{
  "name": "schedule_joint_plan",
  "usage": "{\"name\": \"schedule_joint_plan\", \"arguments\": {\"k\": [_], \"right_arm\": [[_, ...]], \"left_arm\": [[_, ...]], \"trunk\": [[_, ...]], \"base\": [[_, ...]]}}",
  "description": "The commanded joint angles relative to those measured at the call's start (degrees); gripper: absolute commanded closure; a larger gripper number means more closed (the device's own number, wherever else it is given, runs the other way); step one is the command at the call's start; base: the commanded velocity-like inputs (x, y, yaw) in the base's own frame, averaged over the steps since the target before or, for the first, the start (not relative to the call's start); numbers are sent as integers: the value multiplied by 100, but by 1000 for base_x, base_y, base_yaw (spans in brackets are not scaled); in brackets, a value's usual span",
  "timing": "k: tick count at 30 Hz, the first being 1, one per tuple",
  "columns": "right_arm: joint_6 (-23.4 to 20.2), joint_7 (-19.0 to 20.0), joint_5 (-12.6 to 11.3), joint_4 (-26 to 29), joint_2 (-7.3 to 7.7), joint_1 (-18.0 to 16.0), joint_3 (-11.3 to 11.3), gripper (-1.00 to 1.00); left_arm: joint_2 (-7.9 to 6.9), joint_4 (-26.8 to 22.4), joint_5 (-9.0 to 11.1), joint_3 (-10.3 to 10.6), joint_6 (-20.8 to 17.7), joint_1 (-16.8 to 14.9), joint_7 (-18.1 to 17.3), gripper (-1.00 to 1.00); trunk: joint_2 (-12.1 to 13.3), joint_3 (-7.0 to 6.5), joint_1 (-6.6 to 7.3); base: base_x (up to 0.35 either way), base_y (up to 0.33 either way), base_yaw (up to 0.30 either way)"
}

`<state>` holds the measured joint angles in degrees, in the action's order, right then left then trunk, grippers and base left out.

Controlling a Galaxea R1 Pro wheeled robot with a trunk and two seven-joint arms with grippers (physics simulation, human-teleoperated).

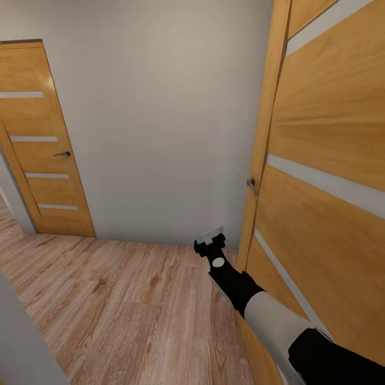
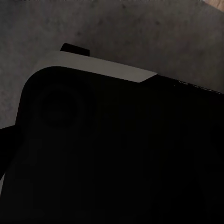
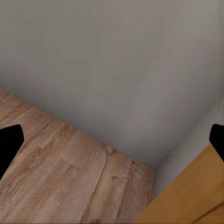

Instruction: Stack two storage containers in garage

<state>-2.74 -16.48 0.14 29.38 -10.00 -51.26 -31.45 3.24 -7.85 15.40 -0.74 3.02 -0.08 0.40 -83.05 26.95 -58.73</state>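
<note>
The two storage containers are out of view. I am in a hallway with a pale wood-plank floor point(image 1: 123, 305). My right arm reaches forward, its gripper point(image 1: 209, 244) low near the foot of a grey wall point(image 1: 160, 107), beside an orange wooden door point(image 1: 331, 160). In the right wrist view the right gripper point(image 3: 112, 140) is open: its black fingertips point(image 3: 9, 142) stand far apart at the picture's edges with nothing between them. The left wrist view faces a dark part of my own body point(image 2: 121, 158) with a pale band; I cannot make out its fingers.
The orange door on my right stands close, its metal handle point(image 1: 252, 185) just above my right gripper. A second orange door point(image 1: 43, 149) with a dark handle point(image 1: 63, 154) is shut at the far left. A grey wall corner point(image 1: 21, 342) sits at my near left.
</note>
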Motion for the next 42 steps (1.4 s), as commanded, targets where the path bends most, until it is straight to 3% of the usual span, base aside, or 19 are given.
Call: {"name": "schedule_joint_plan", "arguments": {"k": [1,10,19,27,42], "right_arm": [[-65,-45,7,17,0,-7,-29,-100],[-106,-150,-10,37,0,-7,-7,-100],[58,-734,-85,50,0,-7,35,-100],[520,-841,-75,-24,0,-7,23,-100],[511,-945,-58,-38,0,-7,-10,-100]], "left_arm": [[2,0,28,-5,14,-1,4,-100],[2,1,33,-5,14,-1,4,-100],[-7,3,34,-7,14,-1,4,-100],[1,3,33,-5,14,-1,4,-100],[2,-14,33,-14,14,-1,7,-100]], "trunk": [[-3,6,0],[-3,6,0],[-3,6,0],[-3,6,0],[-3,6,0]], "base": [[0,0,0],[0,0,0],[58,0,0],[59,0,0],[2,37,0]]}}
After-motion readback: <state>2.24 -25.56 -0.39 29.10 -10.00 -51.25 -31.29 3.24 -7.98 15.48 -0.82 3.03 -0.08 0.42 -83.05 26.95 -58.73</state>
